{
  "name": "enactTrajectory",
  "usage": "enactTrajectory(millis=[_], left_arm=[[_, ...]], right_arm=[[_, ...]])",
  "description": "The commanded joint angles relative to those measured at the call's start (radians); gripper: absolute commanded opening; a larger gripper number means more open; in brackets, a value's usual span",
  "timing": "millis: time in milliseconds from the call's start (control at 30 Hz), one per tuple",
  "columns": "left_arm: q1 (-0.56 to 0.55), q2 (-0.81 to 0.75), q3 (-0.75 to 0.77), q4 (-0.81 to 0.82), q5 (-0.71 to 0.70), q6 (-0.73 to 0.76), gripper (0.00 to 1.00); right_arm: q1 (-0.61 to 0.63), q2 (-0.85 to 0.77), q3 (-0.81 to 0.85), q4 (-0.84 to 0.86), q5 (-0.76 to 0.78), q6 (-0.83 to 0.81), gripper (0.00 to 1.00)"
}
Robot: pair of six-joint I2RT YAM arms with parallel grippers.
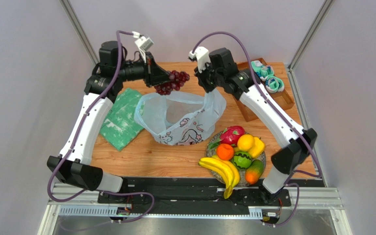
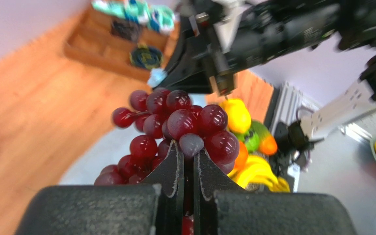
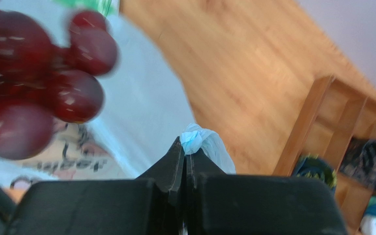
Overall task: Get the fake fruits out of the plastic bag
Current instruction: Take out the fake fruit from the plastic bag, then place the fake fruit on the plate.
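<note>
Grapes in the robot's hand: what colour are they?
The grapes are dark red; left wrist view.

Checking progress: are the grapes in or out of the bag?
Out: the left claw holds the grapes aloft, outside the plastic bag.

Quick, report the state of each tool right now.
Left tool: closed, holding the grapes.
Right tool: closed, pinching a bunched edge of the plastic bag.

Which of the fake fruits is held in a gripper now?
The dark red grapes, clamped in the left gripper; all other fruits lie on the plate.
</note>
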Motion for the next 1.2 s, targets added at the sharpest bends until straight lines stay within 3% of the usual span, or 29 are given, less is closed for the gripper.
enactTrajectory(millis=[0,100,133,200,233,300,333,433,633,833,967,1167], left_arm=[[0.029,-0.060,0.118,0.154,0.049,-0.112,0.00],[0.030,-0.096,0.138,0.168,0.050,-0.140,0.00],[0.030,-0.107,0.134,0.181,0.053,-0.157,0.00],[0.029,-0.138,0.111,0.197,0.075,-0.169,0.00],[0.029,-0.144,0.100,0.210,0.087,-0.177,0.00],[0.021,-0.163,0.057,0.214,0.121,-0.172,0.00],[0.013,-0.169,0.039,0.216,0.132,-0.166,0.00],[-0.042,-0.195,-0.033,0.190,0.158,-0.105,0.00],[-0.236,-0.169,-0.105,0.034,0.112,0.122,0.00],[-0.440,-0.014,-0.121,-0.046,0.018,0.371,0.00],[-0.575,0.142,-0.046,-0.048,0.006,0.435,0.00],[-0.690,0.300,0.077,-0.082,-0.078,0.613,0.00]], right_arm=[[-0.016,0.161,0.325,0.075,0.045,0.005,0.00],[-0.016,0.229,0.489,0.086,0.014,0.022,0.00],[-0.015,0.248,0.496,0.090,0.008,0.025,0.04],[-0.015,0.248,0.482,0.089,-0.006,0.022,0.33],[-0.015,0.239,0.456,0.078,-0.012,0.017,0.52],[-0.013,0.204,0.401,0.060,-0.006,0.008,0.68],[-0.015,0.181,0.339,0.060,0.000,0.002,0.81],[-0.023,0.075,0.265,0.064,0.058,-0.026,0.94],[-0.079,-0.132,0.162,0.119,0.228,-0.042,0.99],[-0.192,-0.326,-0.054,0.175,0.351,-0.104,1.00],[-0.328,-0.421,-0.157,0.173,0.361,-0.078,1.00],[-0.519,-0.524,-0.295,0.153,0.284,0.019,1.00]])
